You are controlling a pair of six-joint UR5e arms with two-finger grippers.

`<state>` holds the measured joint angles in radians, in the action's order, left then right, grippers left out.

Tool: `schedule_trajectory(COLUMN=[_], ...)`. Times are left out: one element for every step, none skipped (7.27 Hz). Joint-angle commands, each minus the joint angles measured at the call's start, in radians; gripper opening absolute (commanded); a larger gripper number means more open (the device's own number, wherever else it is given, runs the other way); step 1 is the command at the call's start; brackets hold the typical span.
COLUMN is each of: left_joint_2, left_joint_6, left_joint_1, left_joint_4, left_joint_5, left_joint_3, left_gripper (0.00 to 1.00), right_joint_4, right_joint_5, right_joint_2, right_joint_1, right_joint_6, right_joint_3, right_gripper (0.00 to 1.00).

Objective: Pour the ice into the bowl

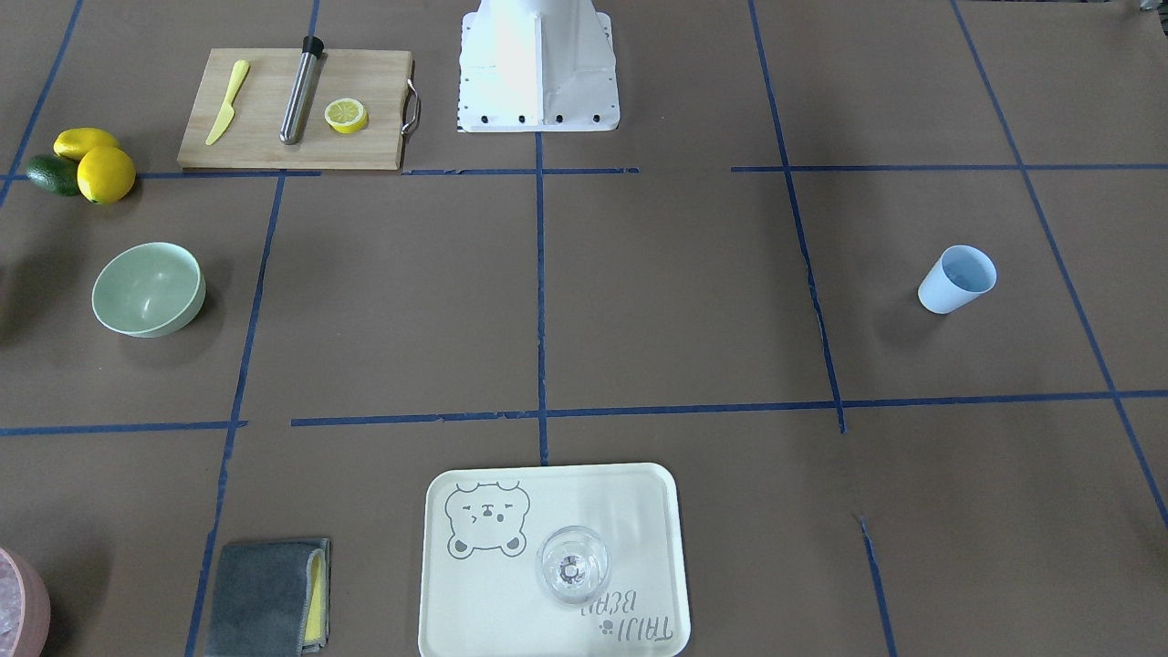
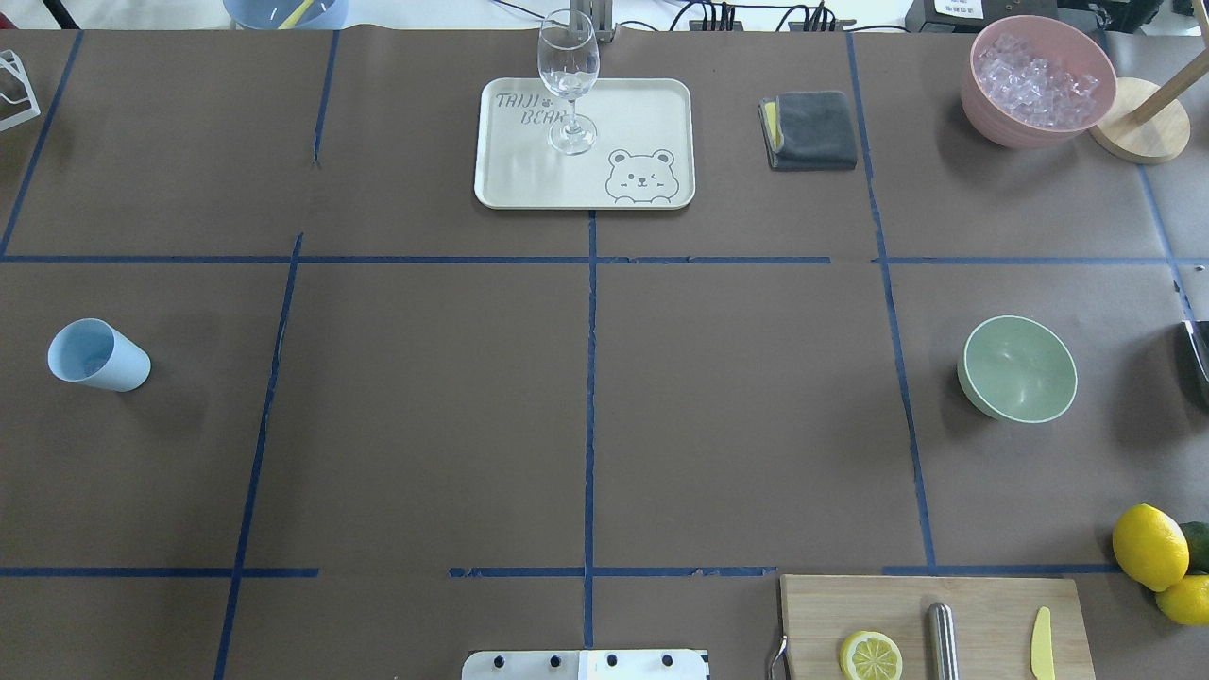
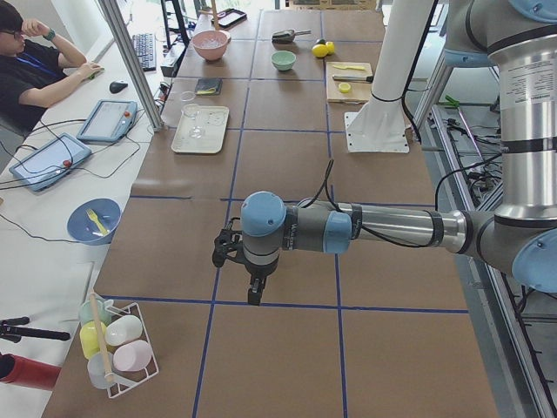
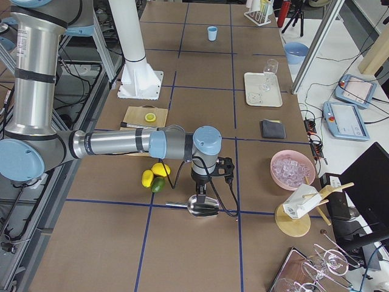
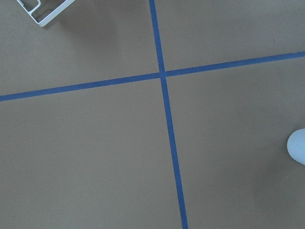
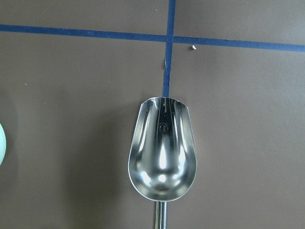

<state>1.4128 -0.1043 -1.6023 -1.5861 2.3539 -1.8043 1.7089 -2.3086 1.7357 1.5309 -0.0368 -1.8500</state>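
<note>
The mint-green bowl [image 1: 148,289] stands empty on the brown table; it also shows in the overhead view [image 2: 1017,368] and far off in the left-side view [image 3: 284,60]. Clear ice cubes show in the pink container. A light blue cup [image 2: 97,355] stands at the table's other end. A metal scoop [image 6: 162,152] lies empty on the table below my right gripper [image 4: 199,193]; I cannot tell the state of its fingers. My left gripper [image 3: 253,294] hangs over the table near the cup; I cannot tell its state either.
A pink container [image 2: 1037,80] of clear ice cubes stands by a wooden stand [image 2: 1140,132]. A tray [image 2: 510,179] bears a wine glass [image 2: 570,80]. There are also a grey cloth [image 2: 810,129], a cutting board [image 1: 274,146], and lemons [image 1: 105,173].
</note>
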Motion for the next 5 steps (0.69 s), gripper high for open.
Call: schedule_trajectory(left_joint_2=[0.000, -0.002, -0.002, -0.002, -0.002], left_joint_6=[-0.002, -0.002, -0.002, -0.002, -0.002], left_joint_1=[0.001, 0.001, 0.001, 0.001, 0.001], left_joint_4=[-0.003, -0.002, -0.003, -0.002, -0.002], left_joint_5=[-0.001, -0.001, 0.001, 0.001, 0.001], left_joint_3=[0.006, 0.003, 0.003, 0.003, 0.003], left_gripper=[1.00, 1.00, 1.00, 1.00, 1.00], right_joint_4=[0.002, 0.002, -0.002, -0.002, -0.005], right_joint_5=[0.000, -0.003, -0.003, -0.003, -0.003], right_joint_2=[0.001, 0.002, -0.001, -0.007, -0.019], right_joint_1=[0.000, 0.000, 0.000, -0.006, -0.026], right_joint_6=[-0.002, -0.002, 0.000, 0.002, 0.003], right_joint_3=[0.002, 0.000, -0.003, -0.005, -0.012], right_gripper=[1.00, 1.00, 1.00, 1.00, 1.00])
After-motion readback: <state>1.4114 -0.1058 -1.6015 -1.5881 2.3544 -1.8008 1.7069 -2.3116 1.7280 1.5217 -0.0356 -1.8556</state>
